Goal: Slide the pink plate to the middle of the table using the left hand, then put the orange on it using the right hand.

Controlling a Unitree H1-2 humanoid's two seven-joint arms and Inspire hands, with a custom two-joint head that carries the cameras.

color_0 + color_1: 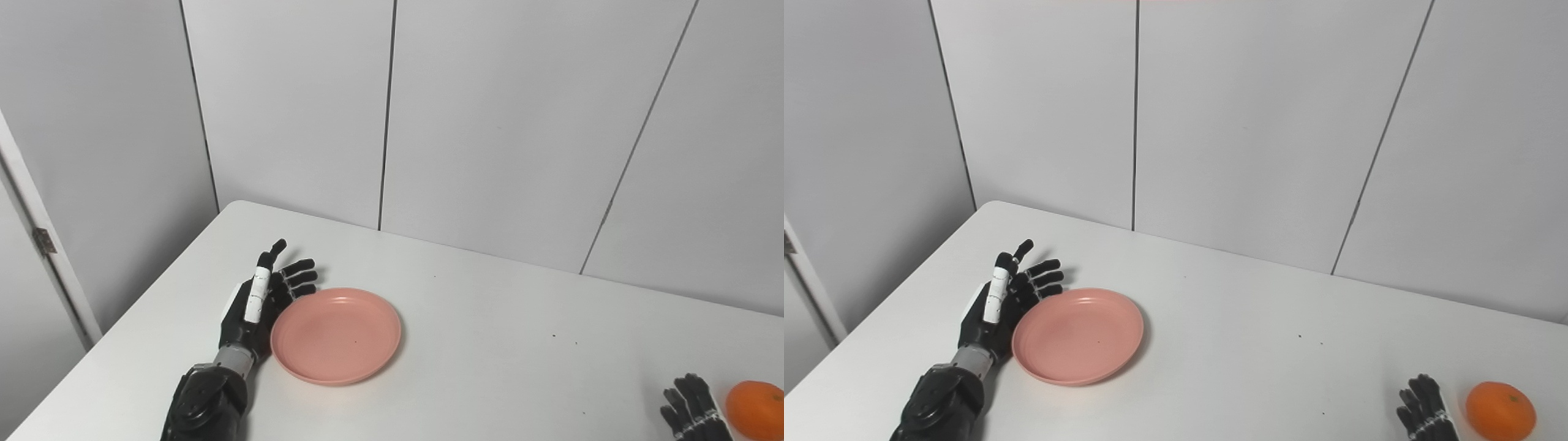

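The pink plate (335, 334) lies flat and empty on the white table (490, 343), left of the middle. My left hand (264, 301) is open, set on edge against the plate's left rim, palm toward the plate and fingers stretched away from me. The orange (757, 409) sits on the table at the near right. My right hand (691, 410) rests just left of the orange at the bottom edge. Only its fingers show; they are spread and hold nothing.
The table's left edge (116, 331) runs close to the left of my left hand. A grey panelled wall (490, 122) stands behind the table's far edge. Bare tabletop lies between the plate and the orange.
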